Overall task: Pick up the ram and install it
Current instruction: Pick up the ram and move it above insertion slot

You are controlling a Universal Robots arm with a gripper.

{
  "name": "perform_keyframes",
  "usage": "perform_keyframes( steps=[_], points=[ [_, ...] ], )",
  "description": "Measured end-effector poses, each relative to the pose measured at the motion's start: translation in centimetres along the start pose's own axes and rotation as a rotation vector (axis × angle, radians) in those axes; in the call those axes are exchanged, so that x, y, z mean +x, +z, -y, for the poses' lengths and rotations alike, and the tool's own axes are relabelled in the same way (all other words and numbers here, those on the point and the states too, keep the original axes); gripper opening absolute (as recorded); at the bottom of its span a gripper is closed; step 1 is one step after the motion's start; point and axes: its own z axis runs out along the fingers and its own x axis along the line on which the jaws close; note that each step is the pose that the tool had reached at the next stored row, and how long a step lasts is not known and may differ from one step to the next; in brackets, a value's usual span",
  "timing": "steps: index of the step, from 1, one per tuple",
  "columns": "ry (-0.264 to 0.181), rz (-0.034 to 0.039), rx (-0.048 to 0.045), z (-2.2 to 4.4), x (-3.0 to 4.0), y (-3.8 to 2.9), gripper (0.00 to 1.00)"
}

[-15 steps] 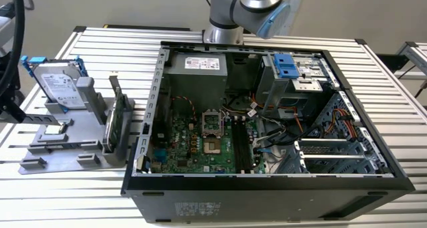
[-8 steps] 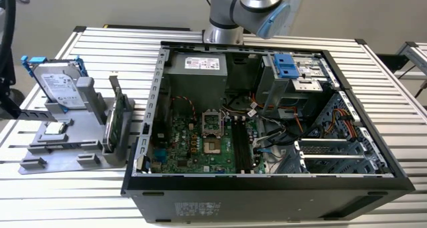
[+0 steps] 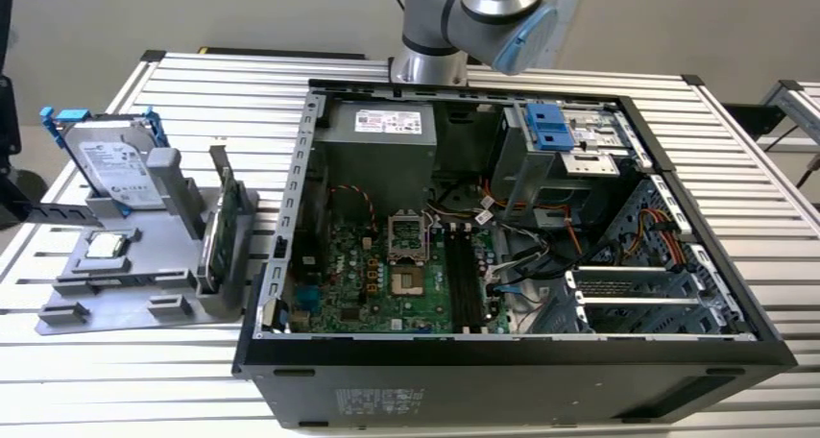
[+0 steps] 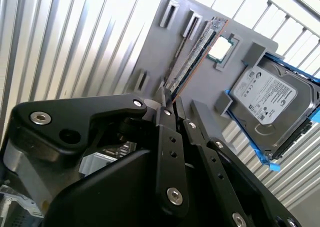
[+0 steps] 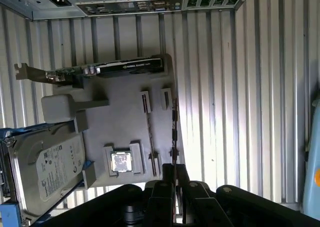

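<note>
Near the table (image 3: 192, 83) edge on the exterior view's left, we see a gray tray (image 3: 141, 265) just beside the open PC case (image 3: 513, 356). The case sits mid-table, motherboard exposed. The arm (image 3: 474, 15) rises at the table's far edge, behind the case.

We find the ram (image 5: 173, 132) in both wrist views. Another stick stands on its long edge in a slot along one tray edge, opposite the side with the hard drive (image 5: 42, 172). The processor chip (image 5: 121, 162) lies between the two. The green card (image 5: 115, 68) stands upright along the tray edge nearest the case.

We see the gripper (image 5: 174, 169) above the tray, holding the ram. Its black fingers (image 5: 162, 192) are closed on the ram and grasp it. The ram lines up with the fingers in both wrist views.
</note>
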Motion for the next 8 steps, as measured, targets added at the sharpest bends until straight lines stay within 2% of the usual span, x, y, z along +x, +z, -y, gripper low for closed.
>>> perform_keyframes(
  steps=[8],
  points=[
    [0.000, 0.0000, 0.0000, 0.17, 0.03, -0.77, 0.00]
  ],
)
